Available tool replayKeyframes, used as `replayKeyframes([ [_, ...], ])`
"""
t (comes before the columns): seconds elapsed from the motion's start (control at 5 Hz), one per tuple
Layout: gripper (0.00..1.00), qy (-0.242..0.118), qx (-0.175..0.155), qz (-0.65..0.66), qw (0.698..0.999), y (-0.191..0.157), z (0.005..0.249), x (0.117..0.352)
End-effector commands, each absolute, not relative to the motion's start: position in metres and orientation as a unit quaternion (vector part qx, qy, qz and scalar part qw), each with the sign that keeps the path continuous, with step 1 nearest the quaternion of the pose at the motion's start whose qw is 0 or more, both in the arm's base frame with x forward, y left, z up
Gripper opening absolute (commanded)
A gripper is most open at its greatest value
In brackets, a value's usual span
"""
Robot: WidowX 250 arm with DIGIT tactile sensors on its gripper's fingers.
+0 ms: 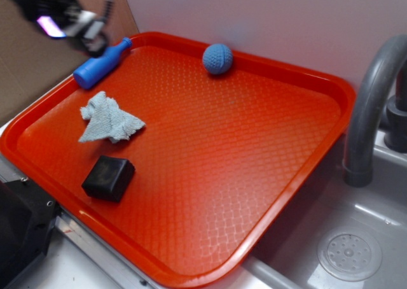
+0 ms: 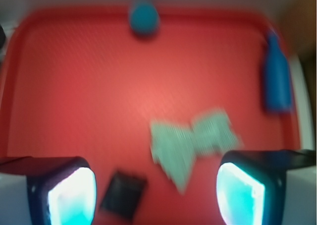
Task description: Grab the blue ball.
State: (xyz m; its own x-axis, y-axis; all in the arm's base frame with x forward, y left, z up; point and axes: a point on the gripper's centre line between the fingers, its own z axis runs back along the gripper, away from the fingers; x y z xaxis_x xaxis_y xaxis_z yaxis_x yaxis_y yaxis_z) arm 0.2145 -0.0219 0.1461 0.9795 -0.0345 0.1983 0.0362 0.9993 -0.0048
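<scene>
**Desk:** While the arm hangs over the tray, what does the wrist camera give us?

**Arm:** My gripper [image 2: 153, 195] hovers high above the red tray [image 2: 74, 86], its two fingers [image 2: 72, 195] set wide apart at the bottom corners of the wrist view, holding nothing. Between them and just beyond lie a pale blue-grey cloth [image 2: 193, 143], crumpled, and a small black block [image 2: 124, 193], which sits nearer my left finger. The picture is blurred, so fine detail is lost.

**Desk:** And the blue ball?

**Arm:** The blue ball [image 2: 144, 18] rests well ahead of me, at the far rim of the tray, roughly in line with the gap between my fingers and a little to the left. It stands alone, well apart from the cloth and the block. The exterior view shows the blue ball [image 1: 217, 58] sitting on the tray floor beside the raised edge, its dimpled surface plain to see.

**Desk:** Anything else on the tray?

**Arm:** A bright blue bottle-shaped toy [image 2: 276, 76] lies along the right-hand rim, ahead of my right finger and well apart from the ball. In the exterior view my gripper [image 1: 86, 31] appears blurred over the tray's corner, just above that toy's neck. Beyond the tray's other side stand a grey faucet [image 1: 372, 104] and a sink [image 1: 350, 254] with a round drain.
</scene>
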Motion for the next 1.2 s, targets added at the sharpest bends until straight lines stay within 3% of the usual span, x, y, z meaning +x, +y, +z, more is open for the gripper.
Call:
replayKeyframes([
  [0.0,1.0,-0.154,-0.029,-0.018,0.988,-0.021,0.144,0.256],
  [0.4,1.0,-0.154,-0.029,-0.018,0.988,-0.021,0.144,0.256],
  [0.6,1.0,-0.134,0.004,-0.004,0.991,-0.048,0.117,0.302],
  [1.0,1.0,-0.133,-0.005,-0.043,0.99,-0.063,0.089,0.34],
])
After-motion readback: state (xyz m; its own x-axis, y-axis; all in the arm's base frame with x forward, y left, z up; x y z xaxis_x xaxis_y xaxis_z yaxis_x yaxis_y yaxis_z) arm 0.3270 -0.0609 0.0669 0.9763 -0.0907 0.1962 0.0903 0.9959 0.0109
